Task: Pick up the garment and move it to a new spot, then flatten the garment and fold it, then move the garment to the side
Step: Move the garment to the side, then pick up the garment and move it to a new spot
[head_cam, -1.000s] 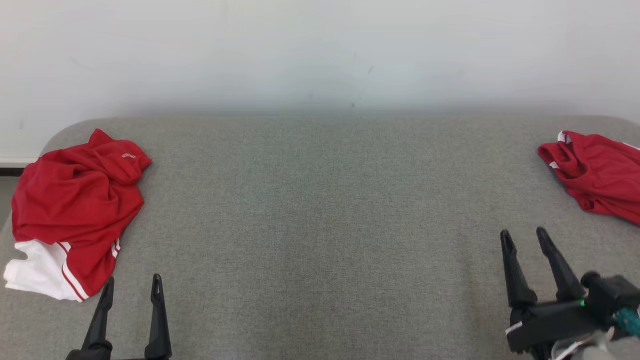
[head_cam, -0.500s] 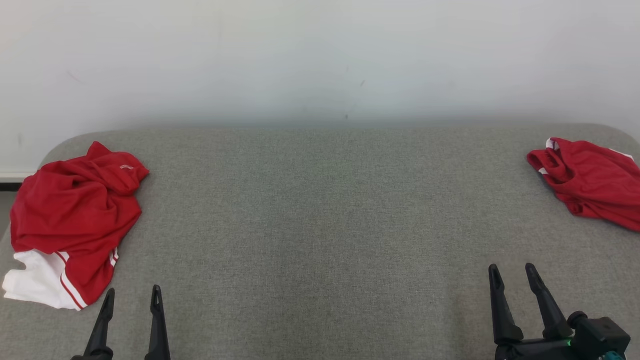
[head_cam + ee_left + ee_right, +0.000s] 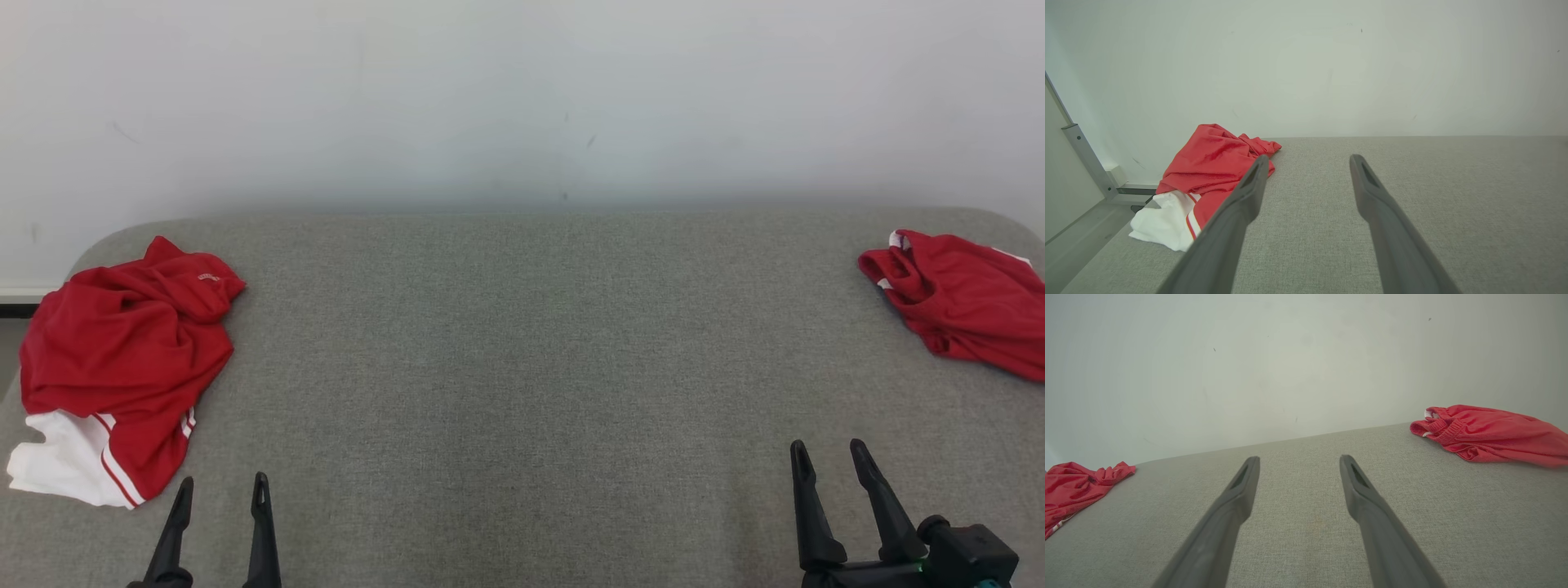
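A crumpled red garment [image 3: 122,351] with a white striped part lies at the left end of the grey padded surface [image 3: 522,367]; it also shows in the left wrist view [image 3: 1208,163] and the right wrist view [image 3: 1073,479]. A second red garment [image 3: 971,302] with an elastic waistband lies bunched at the far right [image 3: 1486,433]. My left gripper [image 3: 224,480] stands open and empty near the front edge, just right of the left garment [image 3: 1309,157]. Open and empty too, my right gripper [image 3: 827,445] is at the lower right, short of the right garment [image 3: 1299,457].
A pale wall [image 3: 522,98] rises directly behind the surface. Beyond the surface's left end, a metal frame post [image 3: 1086,157] and a strip of floor [image 3: 1081,228] appear. Bare grey fabric stretches between the two garments.
The head view has tilted slightly, so the whole picture sits lower. The right gripper has drawn back toward the near edge. Both garments lie as before.
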You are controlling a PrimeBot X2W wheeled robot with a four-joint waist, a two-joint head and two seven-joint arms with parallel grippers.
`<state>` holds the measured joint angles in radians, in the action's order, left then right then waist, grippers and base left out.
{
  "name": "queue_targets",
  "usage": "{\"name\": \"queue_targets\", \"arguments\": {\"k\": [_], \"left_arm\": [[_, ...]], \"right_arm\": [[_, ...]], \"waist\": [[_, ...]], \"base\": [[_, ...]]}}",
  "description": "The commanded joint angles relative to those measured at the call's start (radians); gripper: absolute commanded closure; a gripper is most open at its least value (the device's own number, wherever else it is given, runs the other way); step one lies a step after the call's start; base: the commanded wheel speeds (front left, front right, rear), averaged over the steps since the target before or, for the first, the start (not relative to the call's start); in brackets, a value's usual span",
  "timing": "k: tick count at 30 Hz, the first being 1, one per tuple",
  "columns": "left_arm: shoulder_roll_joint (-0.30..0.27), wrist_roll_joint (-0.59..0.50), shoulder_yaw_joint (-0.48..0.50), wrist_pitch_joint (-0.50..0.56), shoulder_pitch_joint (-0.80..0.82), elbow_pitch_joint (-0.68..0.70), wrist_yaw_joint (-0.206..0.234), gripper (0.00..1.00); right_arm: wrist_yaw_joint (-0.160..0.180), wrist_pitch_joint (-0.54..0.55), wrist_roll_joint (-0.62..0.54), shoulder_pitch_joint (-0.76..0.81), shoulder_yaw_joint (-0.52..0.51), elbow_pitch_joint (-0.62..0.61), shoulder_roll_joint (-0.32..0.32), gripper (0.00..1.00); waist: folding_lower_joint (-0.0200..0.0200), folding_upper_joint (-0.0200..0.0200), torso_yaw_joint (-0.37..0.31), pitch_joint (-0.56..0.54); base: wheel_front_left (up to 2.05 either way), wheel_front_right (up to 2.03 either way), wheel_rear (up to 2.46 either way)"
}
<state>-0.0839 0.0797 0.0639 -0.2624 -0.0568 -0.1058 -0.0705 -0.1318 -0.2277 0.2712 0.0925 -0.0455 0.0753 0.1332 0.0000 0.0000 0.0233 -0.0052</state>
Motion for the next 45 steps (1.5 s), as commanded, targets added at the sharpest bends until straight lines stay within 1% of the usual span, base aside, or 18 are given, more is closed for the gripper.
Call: {"name": "queue_targets", "arguments": {"k": [1, 7, 10, 19, 25, 31, 38, 45], "left_arm": [[0.000, -0.008, -0.001, -0.003, -0.003, -0.003, 0.001, 0.00], [-0.003, -0.006, 0.003, -0.003, -0.002, -0.009, 0.002, 0.00], [-0.001, -0.007, 0.001, -0.003, -0.004, -0.008, 0.006, 0.00], [-0.011, 0.005, 0.008, -0.003, -0.010, -0.025, 0.007, 0.00], [-0.016, 0.010, 0.017, -0.003, -0.018, -0.032, 0.015, 0.00], [-0.018, 0.020, 0.030, -0.003, -0.021, -0.029, 0.021, 0.00], [-0.021, 0.028, 0.038, -0.003, -0.026, -0.029, 0.026, 0.00], [-0.018, 0.036, 0.055, -0.003, -0.038, -0.014, 0.034, 0.00]], "right_arm": [[0.003, 0.002, -0.001, 0.012, 0.000, 0.002, -0.005, 0.00], [0.003, 0.004, 0.001, 0.016, 0.010, 0.005, -0.006, 0.00], [0.003, 0.006, -0.002, 0.026, 0.007, 0.003, -0.006, 0.00], [0.003, 0.012, -0.004, 0.045, -0.007, -0.002, -0.014, 0.00], [0.003, 0.014, -0.005, 0.043, -0.009, -0.003, -0.010, 0.00], [0.003, 0.018, -0.004, 0.041, -0.001, -0.001, -0.005, 0.00], [0.003, 0.025, -0.009, 0.031, 0.005, -0.006, -0.002, 0.00], [0.003, 0.030, -0.009, 0.015, 0.026, 0.003, 0.003, 0.00]], "waist": [[0.0000, 0.0000, 0.002, -0.001], [0.0000, 0.0000, 0.035, -0.006], [0.0000, 0.0000, 0.070, -0.008], [0.0000, 0.0000, 0.231, -0.004], [0.0000, 0.0000, 0.334, 0.007], [0.0000, 0.0000, 0.421, 0.014], [0.0000, 0.0000, 0.481, 0.019], [0.0000, 0.0000, 0.487, 0.022]], "base": [[0.00, 0.00, 0.00], [0.00, 0.00, 0.00], [0.00, 0.00, 0.00], [0.00, 0.00, 0.00], [0.00, 0.00, 0.00], [0.00, 0.00, 0.00], [0.00, 0.00, 0.00], [0.00, 0.00, 0.00]]}}
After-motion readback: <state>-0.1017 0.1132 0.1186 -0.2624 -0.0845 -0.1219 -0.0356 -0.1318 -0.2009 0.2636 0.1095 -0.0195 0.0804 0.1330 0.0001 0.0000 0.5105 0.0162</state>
